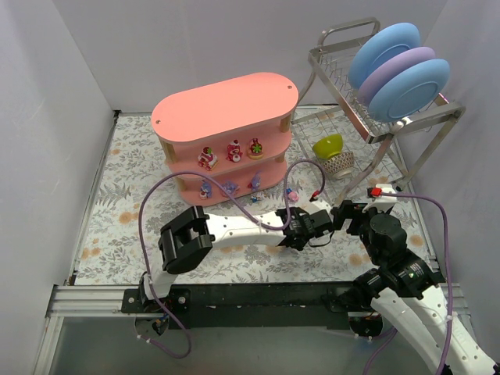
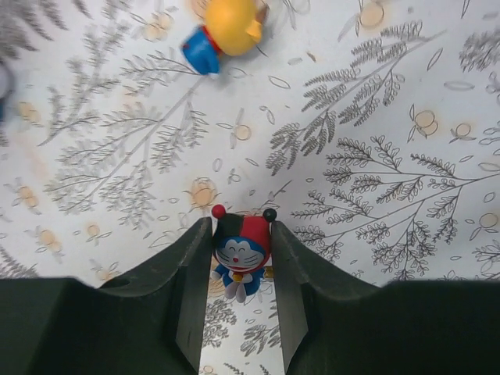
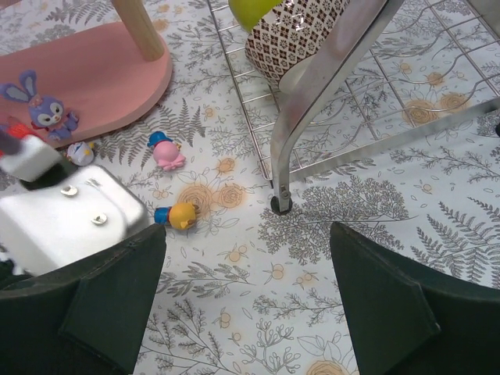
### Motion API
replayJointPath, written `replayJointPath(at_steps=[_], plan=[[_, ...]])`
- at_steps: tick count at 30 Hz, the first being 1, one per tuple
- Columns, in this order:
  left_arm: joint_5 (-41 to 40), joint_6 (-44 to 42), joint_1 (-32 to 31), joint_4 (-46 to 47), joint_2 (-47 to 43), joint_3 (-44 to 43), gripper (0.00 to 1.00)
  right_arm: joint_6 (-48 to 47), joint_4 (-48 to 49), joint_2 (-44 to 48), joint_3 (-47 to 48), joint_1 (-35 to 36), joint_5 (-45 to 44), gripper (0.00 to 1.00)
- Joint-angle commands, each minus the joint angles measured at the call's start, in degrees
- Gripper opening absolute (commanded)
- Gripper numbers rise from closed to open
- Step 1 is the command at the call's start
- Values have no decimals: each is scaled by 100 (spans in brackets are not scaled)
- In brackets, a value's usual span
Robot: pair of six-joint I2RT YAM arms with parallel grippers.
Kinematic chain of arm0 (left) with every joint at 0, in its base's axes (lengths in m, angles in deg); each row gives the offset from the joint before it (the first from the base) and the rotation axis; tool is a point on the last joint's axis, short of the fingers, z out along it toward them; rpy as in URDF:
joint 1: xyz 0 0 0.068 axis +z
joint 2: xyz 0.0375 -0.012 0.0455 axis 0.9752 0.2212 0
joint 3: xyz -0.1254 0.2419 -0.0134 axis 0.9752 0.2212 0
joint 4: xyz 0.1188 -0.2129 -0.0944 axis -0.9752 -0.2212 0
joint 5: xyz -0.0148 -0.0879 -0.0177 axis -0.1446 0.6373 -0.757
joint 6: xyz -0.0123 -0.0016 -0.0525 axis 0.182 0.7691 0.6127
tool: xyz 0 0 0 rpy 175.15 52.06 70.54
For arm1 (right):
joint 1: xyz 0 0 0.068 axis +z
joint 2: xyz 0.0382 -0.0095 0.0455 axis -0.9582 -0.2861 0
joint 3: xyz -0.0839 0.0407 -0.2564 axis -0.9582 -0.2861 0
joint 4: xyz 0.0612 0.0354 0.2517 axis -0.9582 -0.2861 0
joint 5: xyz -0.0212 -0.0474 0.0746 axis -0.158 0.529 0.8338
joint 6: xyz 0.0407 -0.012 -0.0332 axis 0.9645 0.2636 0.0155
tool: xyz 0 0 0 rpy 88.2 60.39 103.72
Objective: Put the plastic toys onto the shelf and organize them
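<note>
Left gripper is narrowed onto the blue figurine with the red hat, one finger against each side of the hat, over the leaf-patterned mat. The hold sits high on a rounded, glossy cap, so I judge it could slip. A straight, slow lift before any swing would suit it best, keeping the toy upright.

Left of the arm and further back stands the shelf. Its middle tier carries three red-pink toys and its lower tier carries purple toys. The top board shows nothing on it, so it looks like a sensible home for the blue ones, set down flat and away from the edge.

Just ahead of the fingers a yellow-and-blue toy lies on its side, and the lift should not brush it.

Further right, the right gripper hangs wide and empty near the dish rack. The two wrists sit near each other, so the carry should peel off leftward.
</note>
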Motion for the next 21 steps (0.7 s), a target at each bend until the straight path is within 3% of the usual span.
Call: replayJointPath(at_steps=[1,10,21], plan=[[-1013,292,-34,-65,-1032,-14,0,51,390,150,36,34,-4,93],[-2341,-50,-34,-65,-1947,-495,0,42,426,247,10,34,-49,92],[-3659,-2244,19,1040,-2035,-2166,0,-45,505,116,1,34,197,93]])
